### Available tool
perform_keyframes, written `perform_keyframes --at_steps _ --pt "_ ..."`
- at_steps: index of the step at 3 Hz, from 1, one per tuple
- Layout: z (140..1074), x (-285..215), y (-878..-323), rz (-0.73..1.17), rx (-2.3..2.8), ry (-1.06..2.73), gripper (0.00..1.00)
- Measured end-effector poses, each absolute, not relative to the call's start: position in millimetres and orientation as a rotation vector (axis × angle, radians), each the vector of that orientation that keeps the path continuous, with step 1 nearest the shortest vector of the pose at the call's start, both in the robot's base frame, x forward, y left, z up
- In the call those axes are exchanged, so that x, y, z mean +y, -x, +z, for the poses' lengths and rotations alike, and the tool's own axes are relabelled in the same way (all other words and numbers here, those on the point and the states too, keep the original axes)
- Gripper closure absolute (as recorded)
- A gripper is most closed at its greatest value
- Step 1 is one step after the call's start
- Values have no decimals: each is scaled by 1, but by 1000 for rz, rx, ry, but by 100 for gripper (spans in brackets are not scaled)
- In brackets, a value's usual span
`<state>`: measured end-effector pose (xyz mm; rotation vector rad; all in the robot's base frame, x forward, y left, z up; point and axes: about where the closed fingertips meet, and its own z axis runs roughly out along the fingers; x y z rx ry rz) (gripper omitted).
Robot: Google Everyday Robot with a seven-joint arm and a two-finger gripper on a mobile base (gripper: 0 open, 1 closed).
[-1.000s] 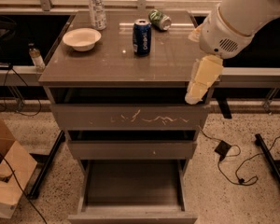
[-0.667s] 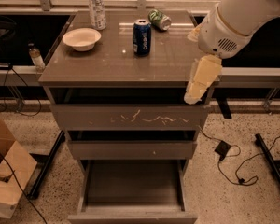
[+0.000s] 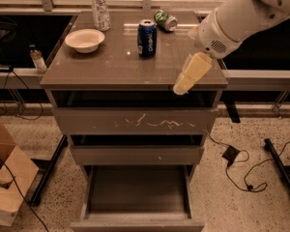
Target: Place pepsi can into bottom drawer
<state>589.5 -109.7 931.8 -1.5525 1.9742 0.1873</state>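
Bottom drawer (image 3: 135, 192) is pulled open at the foot of the cabinet. Your gripper (image 3: 180, 87) hangs over the right front edge of the counter (image 3: 111, 66), pointing down and to the left. You cannot tell if it is open or shut. The pepsi can (image 3: 147, 32) stands upright near the back middle of the counter, left of the gripper and farther back. You will likely need to reach that way first.
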Motion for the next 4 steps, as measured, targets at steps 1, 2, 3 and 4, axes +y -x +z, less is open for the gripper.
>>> perform_keyframes --at_steps 1,2,3,4 --pt "927 -104 -630 246 1909 1446 0" --pt "919 -103 -664 299 1871 1356 0" --pt "910 -98 -698 347 1842 1312 0" --pt "910 -98 -699 347 1842 1312 0"
